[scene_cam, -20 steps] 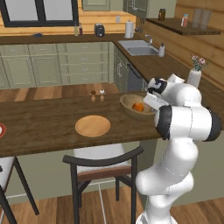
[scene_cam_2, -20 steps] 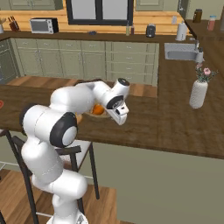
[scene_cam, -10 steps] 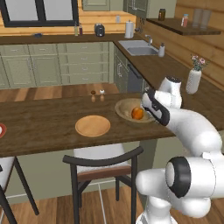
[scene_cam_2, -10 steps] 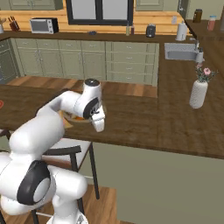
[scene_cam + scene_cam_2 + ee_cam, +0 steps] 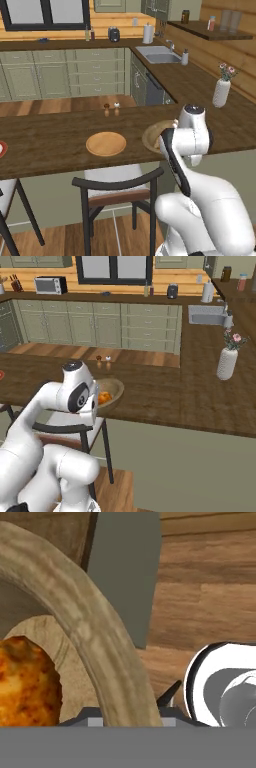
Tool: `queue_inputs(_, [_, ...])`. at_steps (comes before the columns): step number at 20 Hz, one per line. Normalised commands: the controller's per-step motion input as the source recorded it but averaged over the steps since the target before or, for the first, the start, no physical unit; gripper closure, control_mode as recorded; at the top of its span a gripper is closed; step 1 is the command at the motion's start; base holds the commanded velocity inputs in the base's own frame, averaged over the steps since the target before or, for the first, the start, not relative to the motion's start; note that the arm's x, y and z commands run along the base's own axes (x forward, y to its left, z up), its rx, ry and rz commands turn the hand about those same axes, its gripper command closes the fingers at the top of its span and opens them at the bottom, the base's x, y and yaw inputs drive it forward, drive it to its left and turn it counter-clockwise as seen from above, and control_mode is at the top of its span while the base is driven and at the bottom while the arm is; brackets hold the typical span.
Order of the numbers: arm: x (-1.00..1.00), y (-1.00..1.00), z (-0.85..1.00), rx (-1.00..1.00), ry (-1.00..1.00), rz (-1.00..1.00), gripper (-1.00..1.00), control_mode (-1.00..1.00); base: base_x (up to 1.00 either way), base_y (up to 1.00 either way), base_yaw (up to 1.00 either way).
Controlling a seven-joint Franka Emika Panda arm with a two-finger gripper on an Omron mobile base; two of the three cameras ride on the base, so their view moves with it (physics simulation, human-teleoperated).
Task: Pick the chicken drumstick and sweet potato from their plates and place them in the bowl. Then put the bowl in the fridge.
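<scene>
Largely hidden, the bowl (image 5: 151, 136) is held in the air over the near edge of the bench (image 5: 60, 142); in the left base view the white arm covers its right half, so just a crescent of rim shows. From the right base view the arm's wrist stands in front of the bowl's (image 5: 114, 390) left side. An orange piece, the chicken drumstick (image 5: 104, 398), shows inside the bowl against the wrist; its bone end and long axis cannot be made out. In the hand view the drumstick (image 5: 27, 682) is cut off by the left edge and the bottom band, so its direction stays unclear there too. No sweet potato can be told apart in the bowl.

The end effector (image 5: 150, 709) is closed on the bowl's thick rim (image 5: 95, 637), which arcs from the upper left down between the finger tips; the tips themselves are barely visible.

Left of the bowl on the bench lies the flat wooden plate (image 5: 106, 143), bare. Behind it stand two small shakers (image 5: 111, 109).
</scene>
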Motion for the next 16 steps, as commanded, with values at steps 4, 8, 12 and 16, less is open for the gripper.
queue_inputs(4, [-0.26,0.38,-0.01,0.0,-0.25,-0.3,1.0,-1.0,0.0,0.0,0.0])
queue_inputs(8, [-0.43,0.07,0.0,0.13,-0.17,-0.1,1.0,-1.0,0.0,0.0,0.0])
queue_inputs(12, [-0.38,0.0,0.04,0.19,-0.04,-0.06,1.0,-1.0,0.0,0.0,0.0])
queue_inputs(16, [-0.5,0.0,0.02,0.13,-0.02,-0.04,1.0,-1.0,0.0,0.0,0.0])
